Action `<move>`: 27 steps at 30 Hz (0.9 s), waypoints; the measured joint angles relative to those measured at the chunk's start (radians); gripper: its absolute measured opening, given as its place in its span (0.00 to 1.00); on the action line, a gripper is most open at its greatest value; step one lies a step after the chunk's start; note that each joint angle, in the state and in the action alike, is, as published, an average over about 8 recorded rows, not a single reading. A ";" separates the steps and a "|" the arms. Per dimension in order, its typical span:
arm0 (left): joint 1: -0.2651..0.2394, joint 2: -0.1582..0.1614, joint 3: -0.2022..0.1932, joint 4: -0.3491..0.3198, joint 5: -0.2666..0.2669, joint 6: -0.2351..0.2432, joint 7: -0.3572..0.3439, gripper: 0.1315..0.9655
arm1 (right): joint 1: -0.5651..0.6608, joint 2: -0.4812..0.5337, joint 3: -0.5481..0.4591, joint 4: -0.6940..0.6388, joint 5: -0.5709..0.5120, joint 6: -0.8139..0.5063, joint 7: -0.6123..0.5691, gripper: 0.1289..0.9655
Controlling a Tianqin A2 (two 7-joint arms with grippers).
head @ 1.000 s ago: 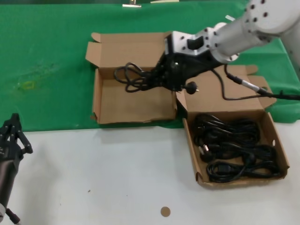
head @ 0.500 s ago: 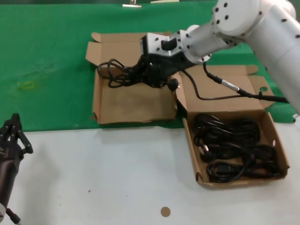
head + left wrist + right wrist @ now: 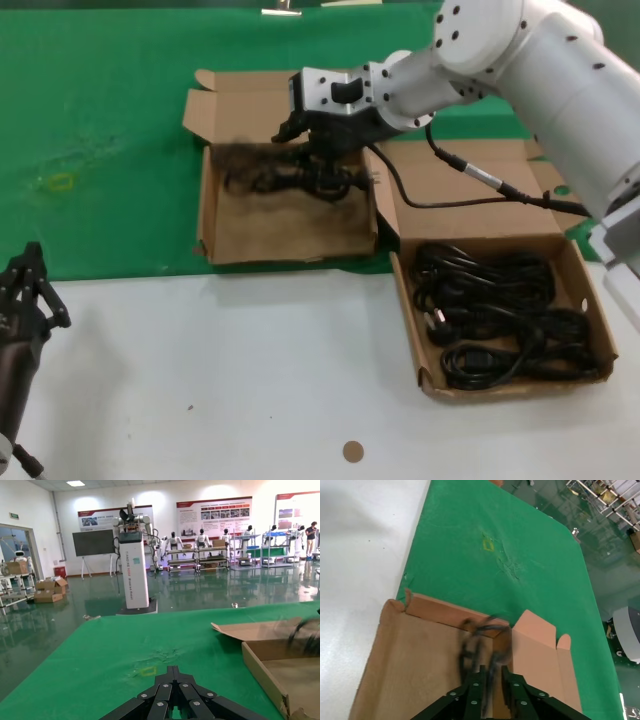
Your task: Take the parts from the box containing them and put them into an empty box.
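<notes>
the right gripper (image 3: 318, 170) reaches over the empty box (image 3: 222, 225), the left of two open cardboard boxes standing side by side, only the right one straddling the edge between green cloth (image 3: 110, 110) and white worktop (image 3: 230, 370). its fingers (image 3: 476, 692) are nearly closed around a coiled black power cord (image 3: 262, 172), which hangs low inside the tray close to the back wall; the cord is motion-blurred, so whether it already touches the box floor cannot be told. compared with half a second ago, the gripper has dropped lower and shifted slightly further left, and the bundle that then hung at the height of the lid now sits down within the tray walls. a second ago the same bundle was still near the box's right wall with the plug dangling over the gap between the boxes.

the box containing the parts (image 3: 596, 318), on the right, has not moved, and the remaining cords (image 3: 500, 315) lie in it as a tangled layer, unchanged.

the left gripper (image 3: 28, 285) stays parked at the lower left over the worktop, well apart from both boxes; its fingers (image 3: 159, 694) sit together and hold nothing.
</notes>
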 joint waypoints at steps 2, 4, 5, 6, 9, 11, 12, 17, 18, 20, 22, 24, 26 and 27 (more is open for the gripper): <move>0.000 0.000 0.000 0.000 0.000 0.000 0.000 0.01 | 0.005 -0.007 0.003 -0.018 0.004 0.009 -0.012 0.08; 0.000 0.000 0.000 0.000 0.000 0.000 0.000 0.01 | 0.007 -0.010 0.005 -0.028 0.007 0.015 -0.019 0.10; 0.000 0.000 0.000 0.000 0.000 0.000 0.000 0.01 | 0.007 -0.011 0.005 -0.031 0.008 0.017 -0.021 0.11; 0.000 0.000 0.000 0.000 0.000 0.000 0.000 0.01 | 0.007 -0.012 0.006 -0.033 0.009 0.019 -0.023 0.12; 0.000 0.000 0.000 0.000 0.000 0.000 0.000 0.01 | 0.006 -0.011 0.007 -0.033 0.010 0.022 -0.026 0.16; 0.000 0.000 0.000 0.000 0.000 0.000 0.000 0.02 | 0.005 -0.011 0.008 -0.032 0.011 0.023 -0.026 0.20; 0.000 0.000 0.000 0.000 0.000 0.000 0.000 0.02 | 0.005 -0.011 0.008 -0.031 0.011 0.023 -0.026 0.22; 0.000 0.000 0.000 0.000 0.000 0.000 0.000 0.03 | -0.005 -0.009 0.012 -0.023 0.015 0.030 -0.025 0.28; 0.000 0.000 0.000 0.000 0.000 0.000 0.000 0.03 | -0.011 -0.008 0.015 -0.018 0.018 0.033 -0.025 0.28; 0.000 0.000 0.000 0.000 0.000 0.000 0.000 0.03 | -0.028 -0.005 0.023 -0.004 0.026 0.044 -0.023 0.32; 0.000 0.000 0.000 0.000 0.000 0.000 0.000 0.03 | -0.053 -0.001 0.034 0.017 0.037 0.059 -0.020 0.38; 0.000 0.000 0.000 0.000 0.000 0.000 0.000 0.05 | -0.081 0.003 0.047 0.041 0.050 0.077 -0.016 0.44; 0.000 0.000 0.000 0.000 0.000 0.000 0.000 0.07 | -0.112 0.008 0.062 0.068 0.064 0.097 -0.012 0.50; 0.000 0.000 0.000 0.000 0.000 0.000 0.000 0.09 | -0.129 0.011 0.069 0.082 0.072 0.108 -0.009 0.53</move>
